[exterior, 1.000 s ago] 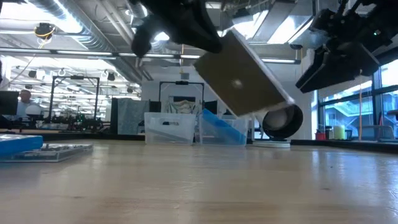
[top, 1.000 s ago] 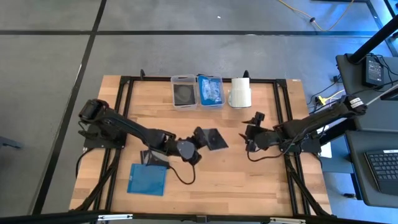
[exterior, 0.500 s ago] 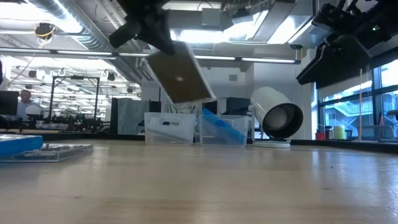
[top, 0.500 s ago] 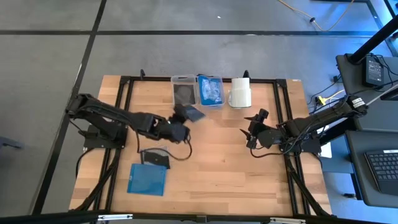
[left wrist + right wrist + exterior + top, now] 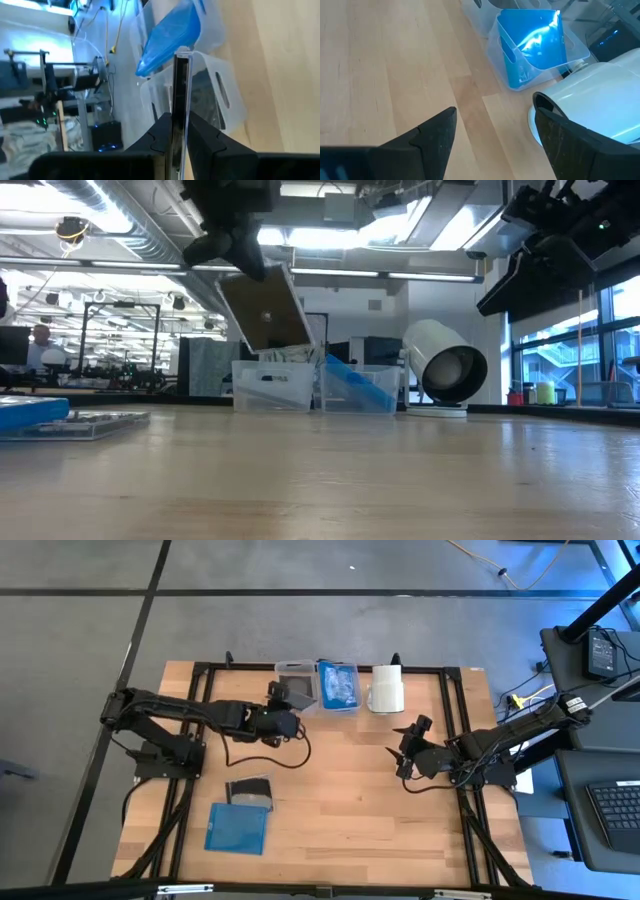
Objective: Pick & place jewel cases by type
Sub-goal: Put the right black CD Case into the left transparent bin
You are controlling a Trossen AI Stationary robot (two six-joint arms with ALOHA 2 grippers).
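Note:
My left gripper (image 5: 281, 714) is shut on a dark grey jewel case (image 5: 265, 310), which it carries tilted in the air just over the near wall of the clear left bin (image 5: 297, 668). That bin holds another dark case (image 5: 210, 95). The bin beside it (image 5: 338, 686) holds blue cases (image 5: 535, 42). One dark case (image 5: 250, 790) and one blue case (image 5: 238, 828) lie flat on the table's near left. My right gripper (image 5: 406, 755) waits open above the table's right side, touching nothing. My left gripper pinches the dark jewel case between its two fingers (image 5: 200, 137), one on each flat face, at the case's edge nearest the arm (image 5: 176, 117). The fingers come roughly level from the table's left. The case is lifted clear, tilted steeply, its free edge (image 5: 181, 52) pointing at the bins.
A white cylinder roll (image 5: 386, 688) lies on its side to the right of the bins at the far edge. Black frame rails (image 5: 455, 730) run along the table's sides. Bare wood (image 5: 350, 800) fills the middle and near right.
My left gripper has carried the dark case from above the table's middle toward the far edge and to the left, up to the clear left bin. The case has tipped from a shallow slant to a steeper one and stayed in the hold.

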